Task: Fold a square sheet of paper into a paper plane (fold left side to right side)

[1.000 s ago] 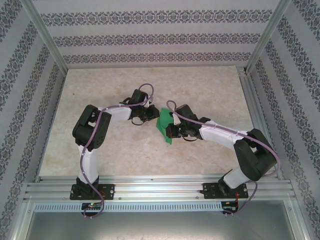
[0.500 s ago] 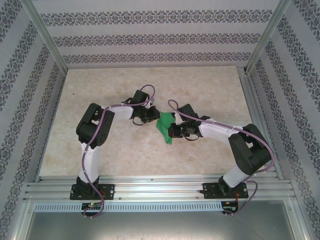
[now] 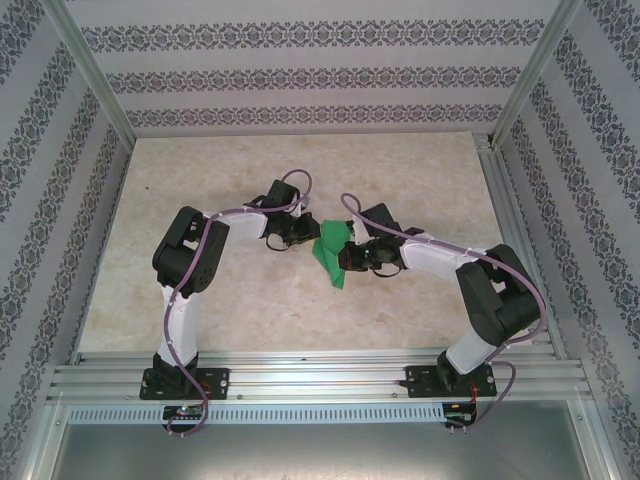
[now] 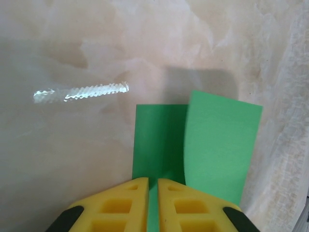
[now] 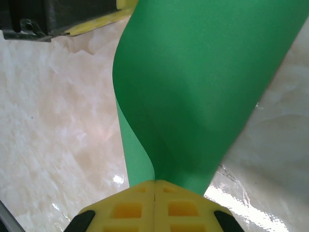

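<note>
We see the square sheet of paper (image 3: 331,258) near the middle of the pale marbled surface (image 3: 250,300), caught between our two arms. Our left pincer (image 3: 306,236) meets its far left edge, and our right pincer (image 3: 346,256) grips it from the right. In the left wrist view, the yellow fingers (image 4: 120,203) stand almost together, with a thin strip of green running between them, so this pincer is slightly open over the paper. Beyond the fingers the sheet shows as two green panels side by side, and the right one (image 4: 217,145) bows upward over the other. In the right wrist view, the fingers (image 5: 186,208) are pressed together on the sheet's edge, and the paper (image 5: 207,72) curls away from them in a broad bend toward the left pincer's black and yellow body (image 5: 63,17). We cannot tell whether the sheet's near corner touches the surface.
</note>
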You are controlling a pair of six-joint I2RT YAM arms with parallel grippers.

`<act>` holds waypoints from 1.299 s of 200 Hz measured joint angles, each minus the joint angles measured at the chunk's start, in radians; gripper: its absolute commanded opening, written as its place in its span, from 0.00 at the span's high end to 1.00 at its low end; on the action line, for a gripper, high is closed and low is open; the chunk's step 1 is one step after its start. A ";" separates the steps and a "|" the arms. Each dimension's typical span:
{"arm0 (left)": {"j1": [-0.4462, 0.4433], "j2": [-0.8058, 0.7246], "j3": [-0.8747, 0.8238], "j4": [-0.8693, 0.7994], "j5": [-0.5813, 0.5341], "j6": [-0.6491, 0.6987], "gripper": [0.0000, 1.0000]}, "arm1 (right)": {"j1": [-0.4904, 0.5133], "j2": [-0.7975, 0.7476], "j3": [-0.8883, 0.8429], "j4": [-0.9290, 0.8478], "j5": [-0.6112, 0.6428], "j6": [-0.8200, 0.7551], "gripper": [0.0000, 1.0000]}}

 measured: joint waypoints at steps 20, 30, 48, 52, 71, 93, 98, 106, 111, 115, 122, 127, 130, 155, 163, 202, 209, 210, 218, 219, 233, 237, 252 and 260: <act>0.000 0.000 0.002 -0.003 -0.002 0.005 0.85 | 0.000 0.000 0.018 -0.003 -0.010 -0.010 1.00; -0.001 0.000 0.002 -0.003 -0.003 0.008 0.86 | 0.000 0.000 0.029 -0.005 -0.010 -0.015 1.00; -0.002 0.000 0.002 -0.005 -0.005 0.010 0.86 | -0.007 0.005 0.048 -0.009 -0.012 -0.029 1.00; -0.003 0.000 0.003 -0.006 -0.007 0.010 0.86 | -0.010 0.007 0.050 -0.010 -0.013 -0.032 1.00; -0.004 0.000 0.003 -0.009 -0.011 0.012 0.86 | -0.019 0.023 0.056 -0.013 -0.018 -0.044 1.00; -0.004 -0.001 0.003 -0.010 -0.012 0.013 0.86 | -0.026 0.034 0.056 -0.028 -0.021 -0.056 1.00; -0.005 -0.002 0.003 -0.010 -0.012 0.013 0.86 | -0.026 0.035 0.056 -0.030 -0.021 -0.058 1.00; -0.005 -0.002 0.003 -0.010 -0.012 0.014 0.85 | -0.026 0.034 0.056 -0.031 -0.024 -0.061 1.00; -0.005 -0.002 0.003 -0.010 -0.012 0.016 0.84 | -0.026 0.034 0.056 -0.030 -0.027 -0.062 1.00; -0.005 -0.003 0.003 -0.010 -0.012 0.016 0.82 | -0.026 0.034 0.056 -0.030 -0.030 -0.063 1.00; -0.005 -0.006 0.003 -0.013 -0.013 0.020 0.80 | -0.026 0.034 0.054 -0.030 -0.035 -0.064 1.00; -0.005 -0.009 0.003 -0.018 -0.016 0.023 0.78 | -0.026 0.034 0.053 -0.030 -0.039 -0.065 1.00; -0.005 -0.010 0.003 -0.021 -0.019 0.026 0.78 | -0.026 0.035 0.052 -0.030 -0.040 -0.065 0.99; -0.005 -0.050 0.003 -0.096 -0.058 0.051 0.72 | -0.026 0.035 0.040 -0.031 -0.051 -0.066 1.00; -0.004 -0.067 0.003 -0.122 -0.070 0.062 0.72 | -0.026 0.035 0.037 -0.031 -0.054 -0.066 1.00; 0.014 -0.162 0.007 -0.206 -0.115 0.092 0.71 | -0.026 0.035 0.034 -0.030 -0.073 -0.066 0.99; 0.016 -0.169 0.016 -0.214 -0.115 0.095 0.71 | -0.026 0.035 0.034 -0.030 -0.074 -0.067 0.99; 0.016 -0.169 0.017 -0.214 -0.115 0.095 0.71 | -0.026 0.035 0.034 -0.030 -0.074 -0.067 0.99; 0.016 -0.170 0.033 -0.216 -0.111 0.096 0.72 | -0.026 0.035 0.033 -0.029 -0.077 -0.067 0.99; 0.016 -0.170 0.037 -0.217 -0.109 0.097 0.72 | -0.026 0.035 0.033 -0.029 -0.078 -0.067 0.99; 0.012 -0.154 0.088 -0.229 -0.092 0.102 0.73 | -0.026 0.035 0.032 -0.029 -0.081 -0.069 0.99; 0.011 -0.148 0.108 -0.235 -0.086 0.103 0.73 | -0.026 0.035 0.032 -0.029 -0.081 -0.070 0.99; -0.002 -0.101 0.201 -0.240 -0.066 0.111 0.74 | -0.026 0.035 0.032 -0.029 -0.083 -0.070 0.99; -0.011 -0.072 0.250 -0.240 -0.054 0.113 0.74 | -0.026 0.035 0.032 -0.029 -0.085 -0.070 0.99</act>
